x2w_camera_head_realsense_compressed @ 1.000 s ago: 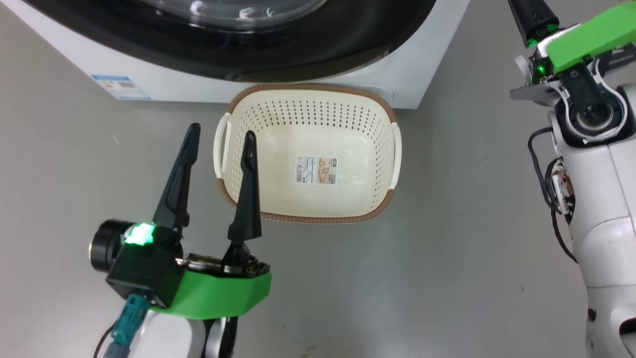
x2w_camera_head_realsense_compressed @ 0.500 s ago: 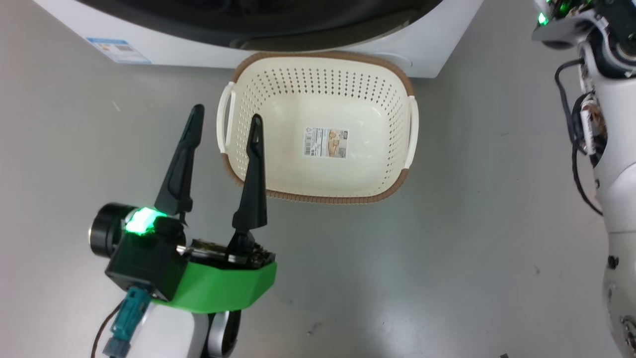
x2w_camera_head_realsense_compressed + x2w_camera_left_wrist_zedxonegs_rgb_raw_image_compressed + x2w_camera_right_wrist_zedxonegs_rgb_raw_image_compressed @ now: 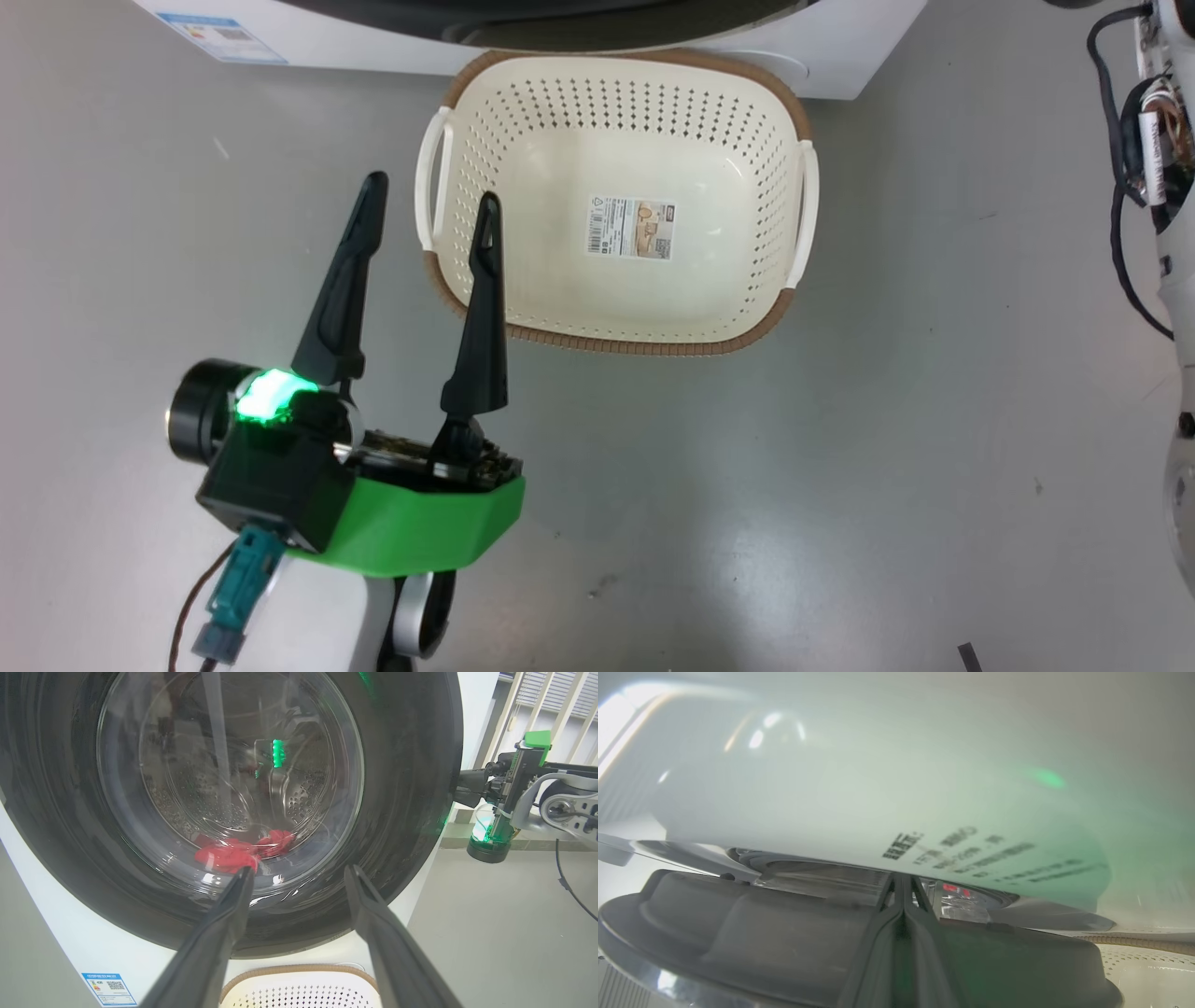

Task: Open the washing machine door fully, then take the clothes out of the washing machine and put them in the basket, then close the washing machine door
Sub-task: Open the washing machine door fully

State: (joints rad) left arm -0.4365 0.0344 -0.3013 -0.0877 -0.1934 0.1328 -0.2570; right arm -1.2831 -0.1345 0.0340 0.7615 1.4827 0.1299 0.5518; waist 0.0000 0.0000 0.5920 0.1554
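Washing machine (image 3: 355, 42) cut off at 12 o'clock; basket (image 3: 616, 344) label sticker (image 3: 630, 228) unreadably small; lettering (image 3: 962, 851) in right wrist view blurred.

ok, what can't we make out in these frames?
- clothes: left wrist view, glare on the washing machine door glass; count unclear.
- right gripper: left wrist view, fingertips hidden behind the door rim.
- washing machine lettering: right wrist view, blurred.
- basket label: head view, too small.
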